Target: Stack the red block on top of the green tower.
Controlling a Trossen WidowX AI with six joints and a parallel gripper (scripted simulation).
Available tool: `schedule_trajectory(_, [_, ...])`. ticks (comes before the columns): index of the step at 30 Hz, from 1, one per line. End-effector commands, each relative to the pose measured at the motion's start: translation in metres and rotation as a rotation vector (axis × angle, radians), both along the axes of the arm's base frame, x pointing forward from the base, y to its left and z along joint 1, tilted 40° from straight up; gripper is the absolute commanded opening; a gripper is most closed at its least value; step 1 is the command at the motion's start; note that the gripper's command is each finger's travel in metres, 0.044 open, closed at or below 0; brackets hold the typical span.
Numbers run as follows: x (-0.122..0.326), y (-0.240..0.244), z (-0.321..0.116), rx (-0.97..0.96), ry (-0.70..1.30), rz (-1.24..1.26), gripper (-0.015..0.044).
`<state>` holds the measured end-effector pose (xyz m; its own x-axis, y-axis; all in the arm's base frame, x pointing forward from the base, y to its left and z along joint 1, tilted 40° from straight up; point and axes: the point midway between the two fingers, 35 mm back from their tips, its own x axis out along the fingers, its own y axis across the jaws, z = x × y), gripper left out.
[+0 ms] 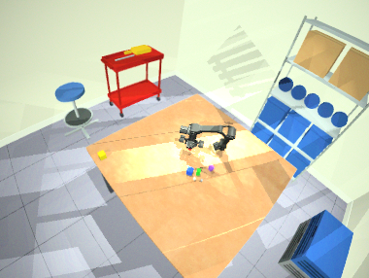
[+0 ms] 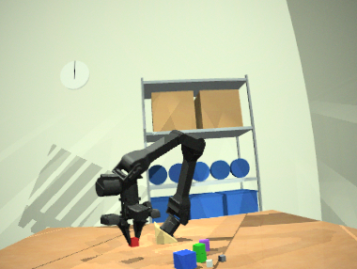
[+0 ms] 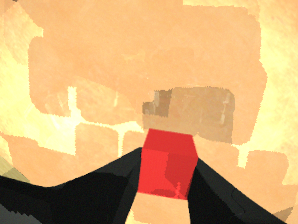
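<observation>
Above the table [image 2: 282, 240], left of the green tower [image 2: 199, 252], the gripper [image 2: 132, 235] clamps the red block [image 3: 168, 164], a cube without a long axis, sitting square; its lower sides hide behind fingers.

- I count one red block [image 2: 134, 242], pinched in my one gripper [image 2: 131, 236].
- One green tower [image 2: 199, 252].
- One blue cube [image 2: 184, 259], one purple cube [image 2: 205, 244], one yellow cube [image 1: 102, 155].

Red block [image 3: 168, 164] pinched above table; green tower [image 2: 199, 252] upright nearby.
</observation>
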<state>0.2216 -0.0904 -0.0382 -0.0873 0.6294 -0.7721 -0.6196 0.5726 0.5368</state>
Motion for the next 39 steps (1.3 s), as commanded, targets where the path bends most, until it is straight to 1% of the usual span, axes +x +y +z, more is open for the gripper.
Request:
schedule_trajectory(1, [0.001,-0.012,0.014,-0.004,-0.003,0.005,0.0])
schedule_trajectory(13, [0.006,-0.047,0.058,-0.005,-0.002,0.005,0.0])
schedule_trajectory(21, [0.008,-0.049,0.06,-0.006,-0.003,0.005,0.0])
schedule_trajectory(31, [0.036,-0.02,0.086,-0.026,-0.048,0.048,0.0])
schedule_trajectory(39, [0.058,0.019,0.117,-0.027,-0.037,0.029,0.0])
